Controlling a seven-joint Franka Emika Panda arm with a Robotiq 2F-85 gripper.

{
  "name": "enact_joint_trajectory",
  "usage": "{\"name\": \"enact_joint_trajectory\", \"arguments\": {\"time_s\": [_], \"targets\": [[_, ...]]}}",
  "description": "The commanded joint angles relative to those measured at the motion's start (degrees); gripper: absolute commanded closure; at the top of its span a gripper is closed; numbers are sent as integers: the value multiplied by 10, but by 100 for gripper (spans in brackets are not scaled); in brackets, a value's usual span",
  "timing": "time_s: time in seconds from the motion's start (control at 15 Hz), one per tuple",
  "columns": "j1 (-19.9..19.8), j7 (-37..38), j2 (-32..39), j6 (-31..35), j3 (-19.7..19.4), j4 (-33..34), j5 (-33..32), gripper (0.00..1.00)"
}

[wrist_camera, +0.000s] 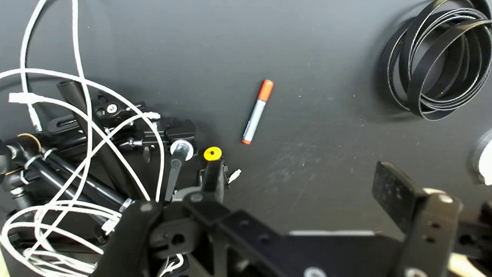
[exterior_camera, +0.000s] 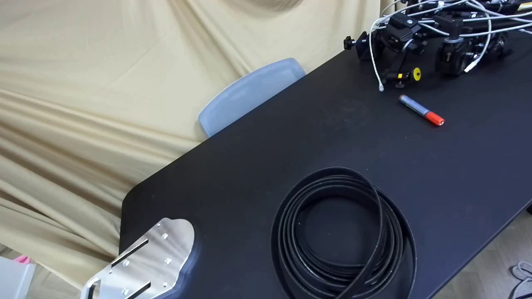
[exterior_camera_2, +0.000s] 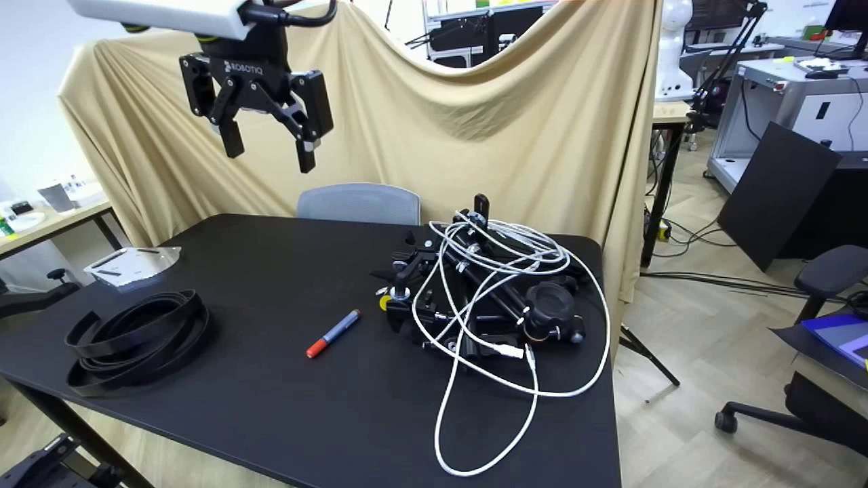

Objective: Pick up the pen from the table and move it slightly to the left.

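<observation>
Hanging high over the table (exterior_camera_2: pixel 291 407) in an ext. view, the claw (exterior_camera_2: pixel 270 148) points approx. straight down, its 2 fingers (exterior_camera_2: pixel 306 156) spread wide w/ nothing gripped. White housing (exterior_camera_2: pixel 163 13) & black cord (exterior_camera_2: pixel 305 19) above it are cropped by the top edge; pose past that, can't tell. Wrist view: claw juts in at lower edge, base cut off, nearest bits blurred; black on black, 1 finger is hard to tell from the stand gear (wrist_camera: pixel 180 132) behind. White cables (exterior_camera_2: pixel 536 394) loop over that gear, hiding bits of it. Pen (wrist_camera: pixel 256 113) lies flat on the table btwn gear & black coil (wrist_camera: pixel 417 79), touching neither, red cap (wrist_camera: pixel 266 90) at the end nearer the coil; barrel print too small to read. Yellow disc (wrist_camera: pixel 213 153) sits near its other end. In an ext. view coil & metal plate (exterior_camera: pixel 151 257) both run off the lower edge. Chair back (exterior_camera_2: pixel 359 203) pokes up past table edge in both ext. views, rest of it hidden.
</observation>
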Motion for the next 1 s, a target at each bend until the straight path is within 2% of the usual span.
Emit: {"name": "enact_joint_trajectory", "arguments": {"time_s": [0.0,0.33,0.73,0.93], "targets": [[-19,-6,3,-2,16,2,7,0],[-19,-6,3,-2,16,2,7,0],[-22,60,1,123,90,-94,-41,0],[-18,123,16,193,132,-144,-68,0]]}}
